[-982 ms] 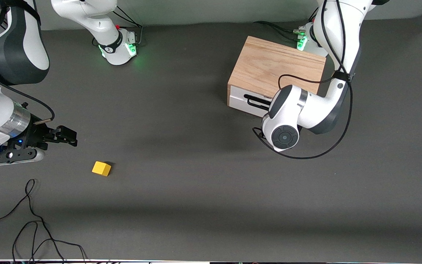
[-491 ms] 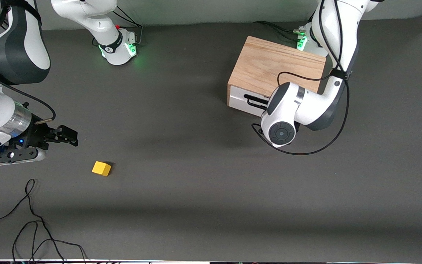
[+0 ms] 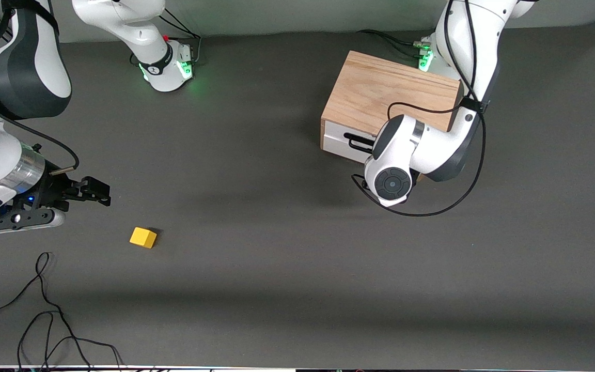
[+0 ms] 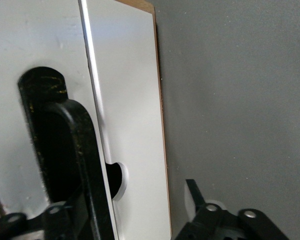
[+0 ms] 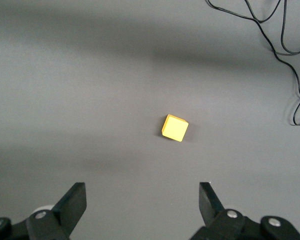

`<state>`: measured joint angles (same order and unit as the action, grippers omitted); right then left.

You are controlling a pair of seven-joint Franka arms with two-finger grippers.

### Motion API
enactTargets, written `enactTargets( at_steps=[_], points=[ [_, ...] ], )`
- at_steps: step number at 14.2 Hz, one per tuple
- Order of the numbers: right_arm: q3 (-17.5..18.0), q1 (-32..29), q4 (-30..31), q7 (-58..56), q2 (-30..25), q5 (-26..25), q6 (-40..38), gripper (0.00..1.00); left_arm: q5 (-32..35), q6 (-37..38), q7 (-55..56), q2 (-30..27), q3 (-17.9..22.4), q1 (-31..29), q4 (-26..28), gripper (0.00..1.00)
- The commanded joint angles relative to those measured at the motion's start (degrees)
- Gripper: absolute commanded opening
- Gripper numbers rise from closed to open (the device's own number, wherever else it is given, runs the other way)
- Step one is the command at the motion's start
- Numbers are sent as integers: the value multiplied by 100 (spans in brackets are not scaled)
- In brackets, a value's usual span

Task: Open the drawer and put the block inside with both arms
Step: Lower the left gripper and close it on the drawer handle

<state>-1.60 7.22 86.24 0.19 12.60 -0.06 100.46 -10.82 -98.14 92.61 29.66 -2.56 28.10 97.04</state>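
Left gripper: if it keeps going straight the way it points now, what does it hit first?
Most likely the drawer's white front panel. The left gripper is open, its fingers straddling the black handle, so the handle would pass between them. How much gap remains is unclear.

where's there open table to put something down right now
Bare table runs between the block and the drawer, and along the camera edge. Crowded: the drawer front, where the left gripper works, the loose cable, and around the open right gripper.
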Motion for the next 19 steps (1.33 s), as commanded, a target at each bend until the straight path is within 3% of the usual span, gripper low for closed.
enactTargets(
  at_steps=[1, 7, 19],
  points=[
    [-24, 42, -28, -89, -30, 58, -27, 100, -52, -126, 38, -136, 71, 82, 105, 65],
    [-15, 42, -28, -80, -30, 58, -27, 100, -61, -346, 117, -119, 71, 82, -290, 54],
    [-7, 51, -28, -45, -39, 58, -18, 100, 150, -1057, 108, -40, 80, 249, -335, 54]
  ],
)
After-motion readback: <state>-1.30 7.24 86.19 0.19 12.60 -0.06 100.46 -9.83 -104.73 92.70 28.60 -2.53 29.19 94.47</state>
